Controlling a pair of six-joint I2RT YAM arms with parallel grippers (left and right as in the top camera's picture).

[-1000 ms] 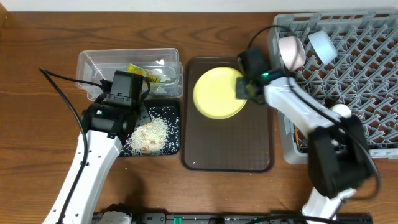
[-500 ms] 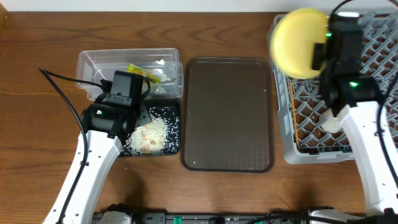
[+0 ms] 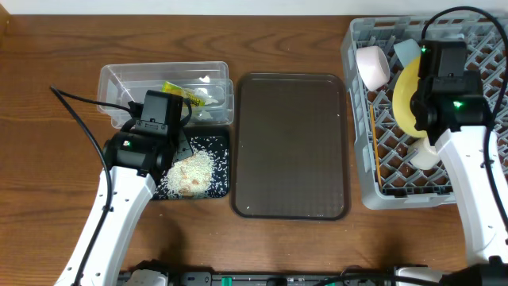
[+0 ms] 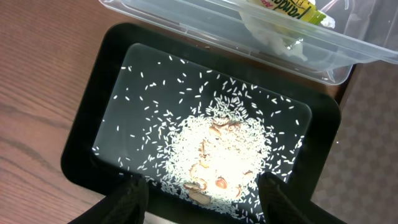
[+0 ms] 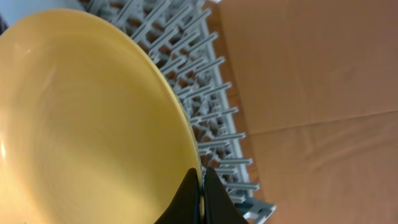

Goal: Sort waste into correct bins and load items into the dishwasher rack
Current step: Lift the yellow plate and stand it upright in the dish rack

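Right claw point(image 5: 201, 198) is pinching the rim of the yellow plate point(image 3: 406, 99), which stands on edge over the grey rack point(image 3: 359, 171) at the right of the overhead frame, just beside the white bowl point(image 3: 371, 67) and blue bowl point(image 3: 406, 52). Can't really tell if it's seated between pegs. Left claw point(image 4: 202, 205) is partly open, hovering over the black tray point(image 4: 81, 143) of rice point(image 4: 217, 149) at centre left, with the clear tub point(image 4: 186, 18) at its upper edge. The brown tray point(image 3: 290, 143) sits mid-frame on the worktop point(image 3: 48, 95).
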